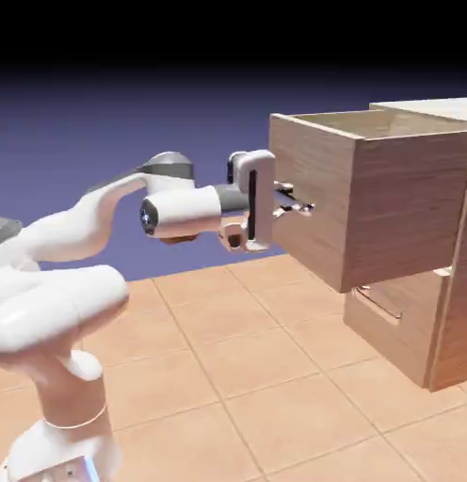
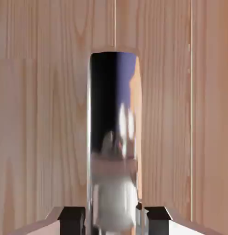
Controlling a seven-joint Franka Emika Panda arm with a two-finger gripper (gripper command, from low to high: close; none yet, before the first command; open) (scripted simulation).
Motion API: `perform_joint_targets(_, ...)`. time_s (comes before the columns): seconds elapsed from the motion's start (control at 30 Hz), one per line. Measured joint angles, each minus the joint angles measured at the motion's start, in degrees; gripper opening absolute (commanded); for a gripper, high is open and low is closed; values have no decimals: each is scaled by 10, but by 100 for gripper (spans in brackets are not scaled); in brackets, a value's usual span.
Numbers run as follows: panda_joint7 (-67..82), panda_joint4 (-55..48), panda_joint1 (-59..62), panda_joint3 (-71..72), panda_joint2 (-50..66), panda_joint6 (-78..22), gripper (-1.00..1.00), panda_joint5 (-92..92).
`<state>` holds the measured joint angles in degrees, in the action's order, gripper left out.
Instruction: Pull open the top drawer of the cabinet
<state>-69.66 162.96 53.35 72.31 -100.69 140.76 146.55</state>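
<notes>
A white robot arm [image 1: 77,235] reaches level from the lower left toward a light-brown wooden cabinet [image 1: 458,282] at the right of the exterior view. The cabinet has 2 drawers, one above the other. The top drawer [image 1: 369,202] stands pulled well out from the cabinet body, an open box whose inside can partly be seen from this angle. The lower drawer [image 1: 407,315] sits much further back beneath it, its thin silver handle [image 1: 378,303] just visible under the top drawer's overhang.

The gripper [image 1: 296,202] is pressed against the top drawer's front, its fingers pinched on that drawer's slim silver handle [image 2: 113,137].

In the hand view, wood grain fills the picture. The shiny handle runs up the middle like a mirror, reflecting the blue-violet backdrop and a pale blur. The 2 dark fingertips [image 2: 72,219] sit at the bottom edge, close on either side of the handle.

The floor [image 1: 237,377] is tan tile.
</notes>
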Motion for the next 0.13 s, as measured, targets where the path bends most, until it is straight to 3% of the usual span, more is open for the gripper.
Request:
perform_joint_targets(0.03, -3, 10, -16, -2, -2, 5, 100, -8)
perform_joint_targets(0.13, -7, 21, -37, -4, -2, 15, 100, -18)
